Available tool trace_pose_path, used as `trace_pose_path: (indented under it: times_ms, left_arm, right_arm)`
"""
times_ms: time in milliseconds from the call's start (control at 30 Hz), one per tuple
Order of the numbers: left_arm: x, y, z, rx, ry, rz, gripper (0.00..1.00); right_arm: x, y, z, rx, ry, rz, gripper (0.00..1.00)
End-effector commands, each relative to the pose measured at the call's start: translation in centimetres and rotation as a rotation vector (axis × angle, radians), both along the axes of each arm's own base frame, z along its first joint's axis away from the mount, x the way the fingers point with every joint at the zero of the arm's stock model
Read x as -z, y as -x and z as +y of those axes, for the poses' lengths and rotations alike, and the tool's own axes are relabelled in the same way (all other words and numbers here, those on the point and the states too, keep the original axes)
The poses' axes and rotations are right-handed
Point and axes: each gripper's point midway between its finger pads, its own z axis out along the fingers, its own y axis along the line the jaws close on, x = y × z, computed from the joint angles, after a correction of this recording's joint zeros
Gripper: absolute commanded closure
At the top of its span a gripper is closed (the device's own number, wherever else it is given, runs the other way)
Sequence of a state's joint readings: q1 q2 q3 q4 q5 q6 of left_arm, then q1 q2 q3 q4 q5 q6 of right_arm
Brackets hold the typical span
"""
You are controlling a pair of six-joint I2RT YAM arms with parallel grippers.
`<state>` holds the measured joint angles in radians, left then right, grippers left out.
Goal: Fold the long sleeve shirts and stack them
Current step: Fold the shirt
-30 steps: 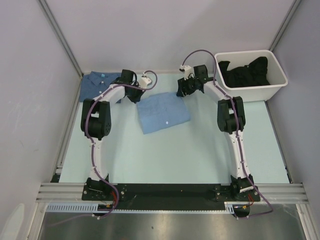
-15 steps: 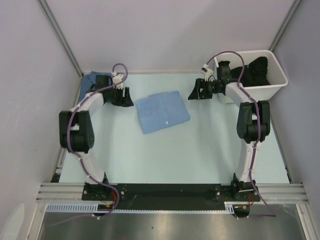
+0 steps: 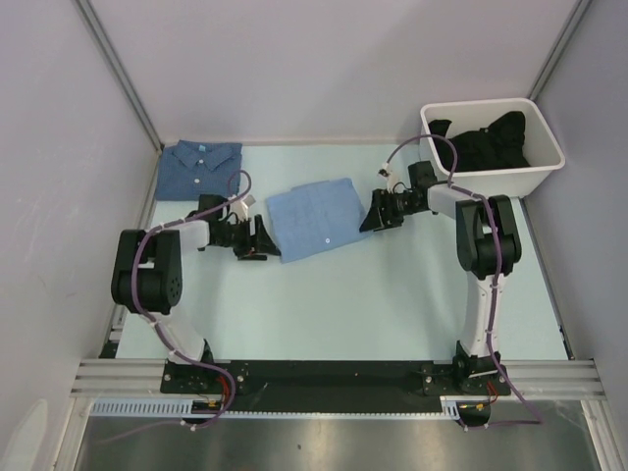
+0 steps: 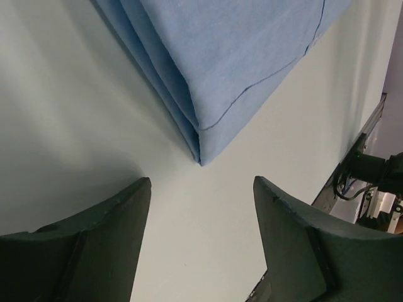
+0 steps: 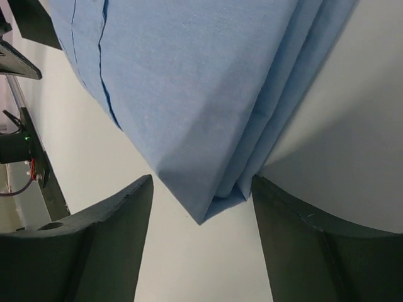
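The light sky-blue long sleeve shirt [image 3: 319, 216] lies folded into a rectangle mid-table. The darker denim-blue shirt [image 3: 199, 167] lies folded at the back left, its collar and turquoise label up. My left gripper [image 3: 263, 240] sits low by the light shirt's near-left corner. In the left wrist view the gripper [image 4: 201, 184] is open, and the shirt's corner [image 4: 208, 113] stops just short of its fingers. My right gripper [image 3: 373, 214] is at the shirt's right corner. In the right wrist view it [image 5: 201, 182] is open, with the layered corner [image 5: 189, 126] reaching in between the fingers.
A white bin [image 3: 549, 167] holding black garments [image 3: 486, 137] stands at the back right, just behind the right arm. Grey walls close in the table on the left, back and right.
Both arms have swung from the back of the table down to opposite corners of the light blue shirt. The left gripper has opened.
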<state>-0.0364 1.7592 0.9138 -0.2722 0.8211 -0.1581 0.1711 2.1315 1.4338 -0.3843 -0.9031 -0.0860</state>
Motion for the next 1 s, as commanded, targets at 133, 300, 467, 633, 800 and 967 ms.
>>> trace_pose_path:
  times_ms: [133, 300, 467, 633, 800, 967]
  left_arm:
    - [1.5, -1.0, -2.6, 0.052, 0.044, 0.011, 0.33]
    - [2.4, 0.2, -3.4, 0.105, 0.07, 0.06, 0.62]
    - [1.8, 3.0, -2.6, 0.154, 0.037, 0.092, 0.93]
    - [2.1, 5.3, -0.5, 0.177, -0.042, 0.149, 1.0]
    - [1.9, 4.0, 2.1, 0.144, -0.079, 0.146, 0.72]
    - [-3.0, 1.6, 3.7, 0.154, -0.051, -0.077, 0.49]
  right_arm:
    - [1.2, 0.7, 1.2, -0.044, 0.015, 0.005, 0.72]
    - [1.4, 3.7, 1.4, -0.049, 0.029, 0.097, 1.0]
    - [0.0, 8.2, 2.0, -0.06, 0.032, 0.263, 1.0]
    - [-0.9, 12.0, 1.9, -0.068, 0.044, 0.371, 1.0]
    - [0.1, 10.7, 0.1, -0.026, 0.114, 0.343, 0.73]
    - [-3.0, 7.1, -3.1, -0.004, 0.151, 0.232, 0.48]
